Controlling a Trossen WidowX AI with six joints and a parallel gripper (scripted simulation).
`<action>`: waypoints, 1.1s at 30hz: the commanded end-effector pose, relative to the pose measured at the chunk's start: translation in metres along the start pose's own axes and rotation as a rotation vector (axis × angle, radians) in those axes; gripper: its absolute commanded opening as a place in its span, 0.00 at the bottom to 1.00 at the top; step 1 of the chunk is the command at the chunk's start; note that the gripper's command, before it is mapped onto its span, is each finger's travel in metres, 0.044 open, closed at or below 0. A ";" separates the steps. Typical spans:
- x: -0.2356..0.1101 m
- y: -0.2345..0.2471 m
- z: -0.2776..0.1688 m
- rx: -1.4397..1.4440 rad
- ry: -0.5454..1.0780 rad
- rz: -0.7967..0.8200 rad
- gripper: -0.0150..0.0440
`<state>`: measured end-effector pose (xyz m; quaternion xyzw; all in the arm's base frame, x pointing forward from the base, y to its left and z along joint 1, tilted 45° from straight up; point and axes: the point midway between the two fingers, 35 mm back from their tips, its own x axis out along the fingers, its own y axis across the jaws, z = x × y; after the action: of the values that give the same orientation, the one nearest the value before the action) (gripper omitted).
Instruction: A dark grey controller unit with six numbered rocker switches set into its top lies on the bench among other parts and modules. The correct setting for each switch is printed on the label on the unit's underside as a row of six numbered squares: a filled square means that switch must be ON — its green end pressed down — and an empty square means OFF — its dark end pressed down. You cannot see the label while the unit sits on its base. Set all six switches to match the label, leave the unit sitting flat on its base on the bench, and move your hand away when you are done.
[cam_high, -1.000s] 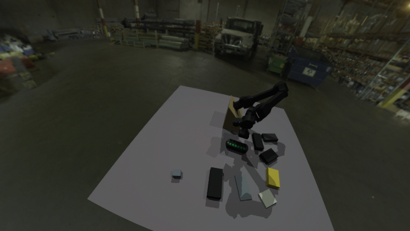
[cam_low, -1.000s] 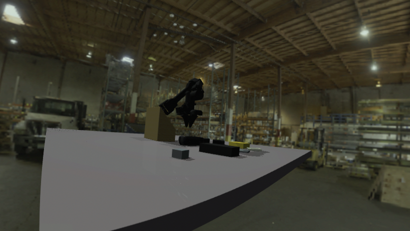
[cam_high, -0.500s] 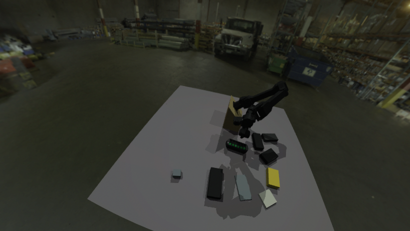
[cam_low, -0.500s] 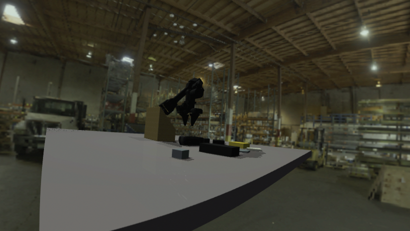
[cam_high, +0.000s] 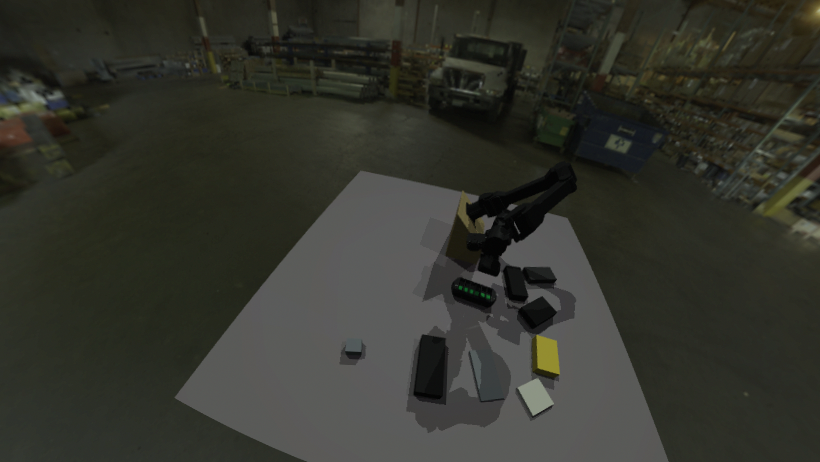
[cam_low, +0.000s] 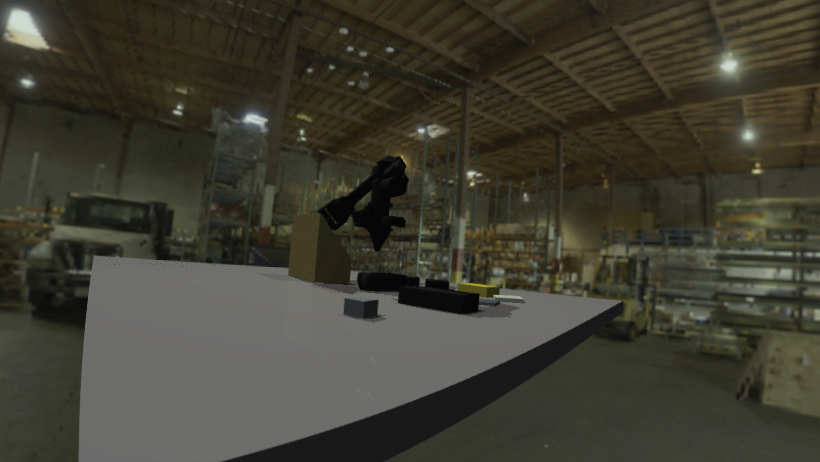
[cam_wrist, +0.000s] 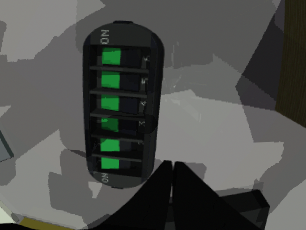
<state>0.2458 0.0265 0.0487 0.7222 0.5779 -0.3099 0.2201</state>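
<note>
The dark grey controller unit (cam_high: 473, 291) (cam_low: 381, 281) (cam_wrist: 123, 105) sits flat on its base on the grey bench (cam_high: 275, 355) (cam_low: 218, 355), switches facing up. In the wrist view its six rockers show green ends on the side marked ON. The fourth rocker from the ON-labelled end shows a smaller, dimmer green patch. The label on the underside is hidden. My gripper (cam_high: 487, 266) (cam_low: 377, 246) (cam_wrist: 172, 168) is shut and empty. It hangs above the bench just off one end of the unit, not touching it.
A tan wedge block (cam_high: 461, 235) (cam_low: 315, 249) stands just behind the gripper. Three black modules (cam_high: 514, 282) (cam_high: 539, 274) (cam_high: 537, 311) lie beside the unit. Nearer the front lie a long black box (cam_high: 430, 367) (cam_low: 438, 299), a grey slab (cam_high: 486, 375), a yellow block (cam_high: 545, 355), a white block (cam_high: 535, 397) and a small grey cube (cam_high: 353, 346) (cam_low: 360, 307).
</note>
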 end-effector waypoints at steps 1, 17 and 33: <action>0.000 0.000 0.001 -0.003 -0.006 -0.001 0.25; 0.000 0.000 0.000 0.000 0.000 0.000 0.83; 0.049 -0.012 -0.038 -0.003 -0.044 0.245 0.56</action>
<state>0.2517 0.0575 0.0428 0.7432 0.5295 -0.3147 0.2610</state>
